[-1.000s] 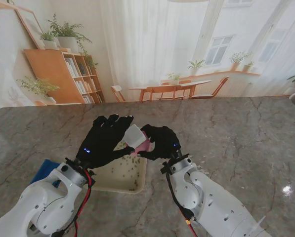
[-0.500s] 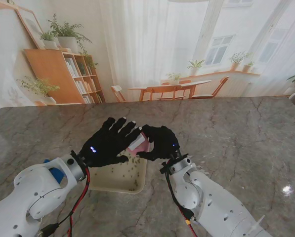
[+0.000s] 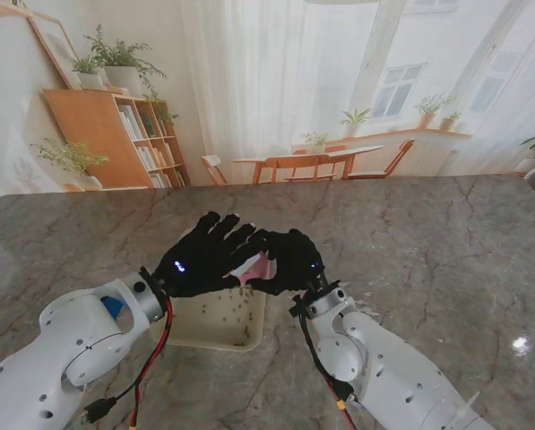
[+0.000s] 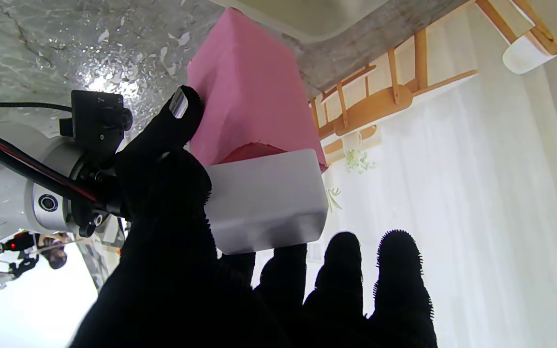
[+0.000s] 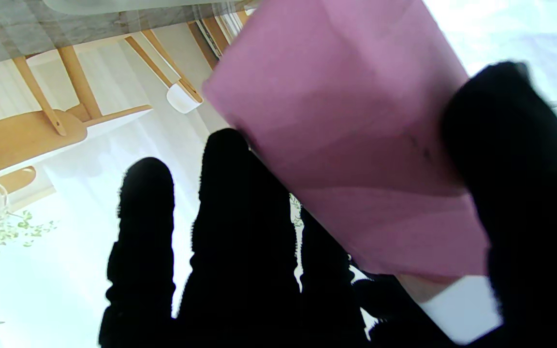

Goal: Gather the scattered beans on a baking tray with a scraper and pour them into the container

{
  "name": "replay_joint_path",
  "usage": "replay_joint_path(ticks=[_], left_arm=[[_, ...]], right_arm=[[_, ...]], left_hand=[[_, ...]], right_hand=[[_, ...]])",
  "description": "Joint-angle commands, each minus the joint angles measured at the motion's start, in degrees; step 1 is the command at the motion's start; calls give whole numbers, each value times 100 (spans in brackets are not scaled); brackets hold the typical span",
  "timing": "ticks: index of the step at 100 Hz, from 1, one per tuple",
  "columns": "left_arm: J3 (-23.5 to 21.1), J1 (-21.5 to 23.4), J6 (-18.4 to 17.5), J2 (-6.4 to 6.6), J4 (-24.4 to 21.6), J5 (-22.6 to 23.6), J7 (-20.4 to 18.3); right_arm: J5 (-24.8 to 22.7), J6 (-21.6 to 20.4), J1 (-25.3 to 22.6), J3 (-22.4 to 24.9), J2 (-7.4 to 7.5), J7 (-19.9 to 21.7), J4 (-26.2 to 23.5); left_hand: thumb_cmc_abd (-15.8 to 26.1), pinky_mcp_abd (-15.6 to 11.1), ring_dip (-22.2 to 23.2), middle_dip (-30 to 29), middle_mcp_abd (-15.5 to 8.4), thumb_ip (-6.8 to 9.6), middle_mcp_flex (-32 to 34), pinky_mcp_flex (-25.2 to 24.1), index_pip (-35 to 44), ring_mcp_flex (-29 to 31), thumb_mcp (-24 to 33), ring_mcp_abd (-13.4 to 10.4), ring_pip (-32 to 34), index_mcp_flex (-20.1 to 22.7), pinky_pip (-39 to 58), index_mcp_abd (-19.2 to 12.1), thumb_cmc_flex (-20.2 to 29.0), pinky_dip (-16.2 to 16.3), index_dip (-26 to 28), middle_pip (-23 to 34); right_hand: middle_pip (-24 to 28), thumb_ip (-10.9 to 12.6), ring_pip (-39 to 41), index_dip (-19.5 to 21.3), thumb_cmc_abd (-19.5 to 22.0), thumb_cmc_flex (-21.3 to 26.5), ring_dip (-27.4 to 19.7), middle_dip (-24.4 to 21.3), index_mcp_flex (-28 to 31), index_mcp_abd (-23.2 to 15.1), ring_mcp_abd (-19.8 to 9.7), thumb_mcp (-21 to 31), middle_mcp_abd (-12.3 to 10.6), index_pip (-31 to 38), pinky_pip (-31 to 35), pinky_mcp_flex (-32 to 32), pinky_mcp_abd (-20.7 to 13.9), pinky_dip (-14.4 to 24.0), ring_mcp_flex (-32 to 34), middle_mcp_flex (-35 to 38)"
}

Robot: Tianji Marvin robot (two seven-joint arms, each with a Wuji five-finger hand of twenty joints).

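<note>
- White scraper and pink container are held up over the far right corner of the tray, one in each black-gloved hand
- Right hand holds the pink container: in the right wrist view its thumb presses on the pink container while the other fingers lie behind it
- Left hand is spread wide, fingers apart, holding the white scraper; in the left wrist view its fingertips sit just beside the scraper, so a firm grip cannot be told
- Tray is cream-coloured and lies on the marble table near its near edge, with small beans scattered inside
- Blue object shows behind the left arm, mostly hidden
</note>
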Motion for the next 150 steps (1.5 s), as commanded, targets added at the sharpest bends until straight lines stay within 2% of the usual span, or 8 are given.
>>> replay_joint_path(ticks=[1,25,59,78,116,126,138,150], left_arm=[[32,-19,16,0,36,22,18],[203,-67,459,-26,133,182,379],[692,-226,1421,-136,318,-127,746],[979,-329,2019,-198,367,-276,822],[1582,-517,3342,-310,357,-518,665],[1716,-571,3640,-323,368,-434,631],[1749,-566,3767,-344,378,-469,704],[1648,-469,3699,-343,293,-499,735]], right_arm=[[-20,-13,5,-12,12,41,-43],[-7,-17,25,-27,4,43,-40],[46,9,-6,7,-8,65,-70],[54,14,-23,17,-9,64,-85],[72,43,-48,26,-13,72,-113],[69,52,-63,39,-6,93,-132],[65,58,-82,59,5,127,-152],[63,56,-89,69,14,164,-154]], left_hand=[[91,-135,84,122,-102,357,220,88,79,208,13,-94,81,192,241,-144,380,84,201,17],[500,-309,1318,887,-757,265,1700,993,224,1771,-137,-526,954,781,2308,-328,352,1402,715,550],[671,-966,4044,3446,-763,259,2747,2346,436,2694,-171,-563,4263,1339,5165,-73,-645,2385,783,2794],[738,-1182,4230,4470,-1077,258,3642,3084,778,3505,-176,-950,6126,1910,6729,174,-752,2514,1002,4653],[734,-1356,2723,4163,-1964,261,5500,5246,1344,5512,-176,-1753,8778,2852,8984,535,-333,1190,1107,7218],[772,-1077,2558,3810,-1412,274,5210,4874,1012,5155,-175,-1065,8198,2758,8646,660,-627,1079,772,6429],[864,218,2886,2645,28,276,3808,2767,322,3357,-175,441,4878,2017,6093,893,-903,1510,48,2976],[963,1157,2006,1230,528,276,2840,1245,0,2316,-182,757,2338,1340,3620,966,-1157,1249,-295,929]], right_hand=[[1214,421,-57,301,1163,1007,-2,543,550,-1496,-282,1185,-984,1293,113,2,-46,4,27,743],[1215,419,-60,291,1154,1008,1,540,553,-1516,-281,1189,-991,1300,111,11,-50,0,28,752],[1216,417,-52,284,1137,1013,9,538,571,-1499,-274,1199,-982,1315,113,18,-43,-4,39,760],[1222,417,-39,283,1119,1015,16,541,581,-1505,-271,1209,-964,1314,113,20,-48,-5,44,769],[1226,413,-19,286,1097,1022,26,536,598,-1478,-253,1228,-949,1315,125,27,-36,-4,57,786],[1226,411,-18,287,1094,1017,26,535,599,-1475,-255,1229,-948,1314,126,28,-29,-3,57,790],[1225,410,-19,282,1101,1016,25,536,590,-1473,-253,1229,-951,1304,128,29,-31,-3,54,785],[1226,410,-21,286,1103,1018,24,538,592,-1474,-254,1227,-952,1309,126,25,-29,-5,49,781]])
